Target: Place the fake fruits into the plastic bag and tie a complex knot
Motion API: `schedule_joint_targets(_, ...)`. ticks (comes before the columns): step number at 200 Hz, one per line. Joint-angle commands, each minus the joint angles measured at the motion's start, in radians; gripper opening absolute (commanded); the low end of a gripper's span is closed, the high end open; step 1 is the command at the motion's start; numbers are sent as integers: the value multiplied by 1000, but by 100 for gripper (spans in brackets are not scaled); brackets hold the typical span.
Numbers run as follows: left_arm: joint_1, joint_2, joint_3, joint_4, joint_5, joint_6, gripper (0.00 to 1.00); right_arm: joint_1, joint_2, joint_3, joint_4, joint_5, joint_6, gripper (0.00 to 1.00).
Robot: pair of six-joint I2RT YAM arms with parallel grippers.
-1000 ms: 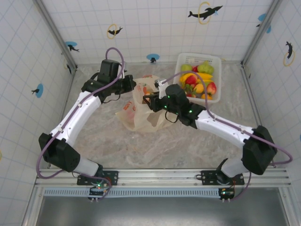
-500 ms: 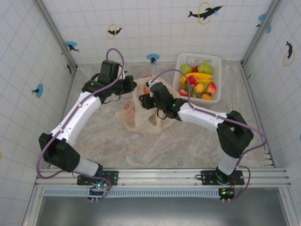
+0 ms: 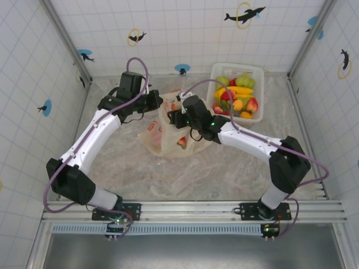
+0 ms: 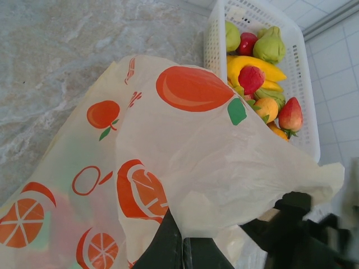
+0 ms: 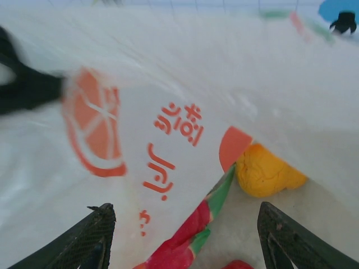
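The plastic bag [image 3: 162,140] lies mid-table, cream with orange fruit prints. My left gripper [image 3: 161,104] is shut on its upper edge and holds the mouth up; in the left wrist view the jaws [image 4: 189,251] pinch the bag film [image 4: 196,145]. My right gripper [image 3: 175,119] reaches into the mouth, open and holding nothing [image 5: 188,246]. Ahead of it inside the bag lie an orange fake fruit [image 5: 266,171] and a red one [image 5: 238,264]. More fake fruits [image 3: 238,98] fill the basket. No knot shows.
A white plastic basket [image 3: 259,74] stands at the back right, just right of the bag; its wall [image 4: 216,45] is close to the bag's edge. Tiled walls close in the marbled table [image 3: 185,179] on three sides.
The right gripper has pushed left, farther into the bag's mouth, and its jaws have opened wider. The left gripper has kept its hold on the bag's edge.
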Motion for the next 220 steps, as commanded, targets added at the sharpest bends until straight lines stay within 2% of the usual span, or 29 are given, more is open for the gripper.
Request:
schedule_joint_targets(1, 8, 3, 17, 2, -2, 35, 0, 3, -75, 17, -43, -44, -14, 70)
schedule_joint_targets(47, 8, 8, 22, 5, -3, 32, 0, -52, -246, -45, -53, -118, 5, 79)
schedule_joint_targets(71, 8, 4, 24, 0, -10, 34, 0, -137, -333, -75, -86, -66, 24, 82)
schedule_joint_targets(88, 8, 1, 22, 0, -19, 34, 0, -225, -345, -58, -190, -58, 14, 82)
schedule_joint_targets(116, 8, -2, 22, -4, -18, 33, 0, -351, -297, -12, -346, -48, -18, 84)
schedule_joint_targets(157, 8, -8, 25, -11, -22, 36, 0, -513, -164, 38, -418, -61, -68, 84)
schedule_joint_targets(220, 8, -10, 23, -15, -26, 37, 0, -612, 95, 199, -582, 36, -131, 85)
